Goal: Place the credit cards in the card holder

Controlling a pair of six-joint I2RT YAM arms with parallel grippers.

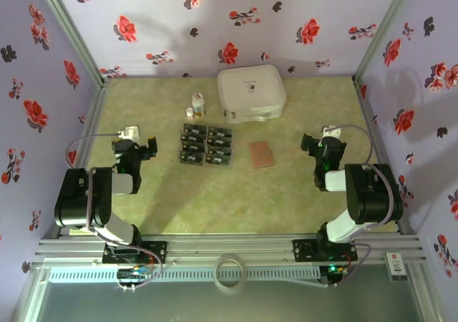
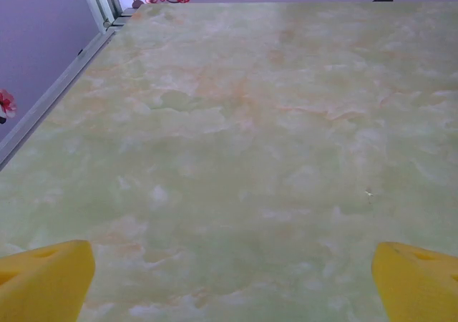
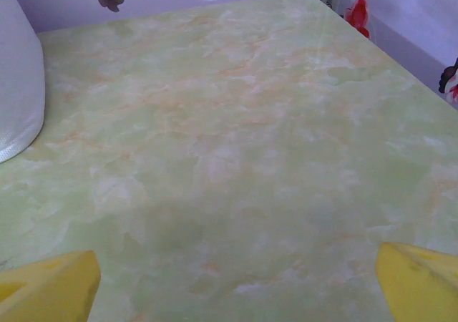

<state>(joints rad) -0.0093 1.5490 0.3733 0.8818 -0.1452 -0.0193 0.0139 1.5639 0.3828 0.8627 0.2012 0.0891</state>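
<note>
Several dark credit cards (image 1: 207,145) lie in two columns at the middle of the green marbled table (image 1: 236,193). Just right of them the reddish-brown card holder (image 1: 261,154) lies flat. My left gripper (image 1: 142,144) rests at the left, well clear of the cards, its yellow fingertips (image 2: 46,279) spread wide with bare table between them. At the right my right gripper (image 1: 315,144) is open too, with nothing between its yellow fingertips (image 3: 418,279), a little right of the card holder.
A large white rounded-square case (image 1: 251,93) sits at the back centre; its edge (image 3: 18,86) is at the left of the right wrist view. Two small white bottles (image 1: 195,107) stand beside it, behind the cards. Flowered walls enclose three sides.
</note>
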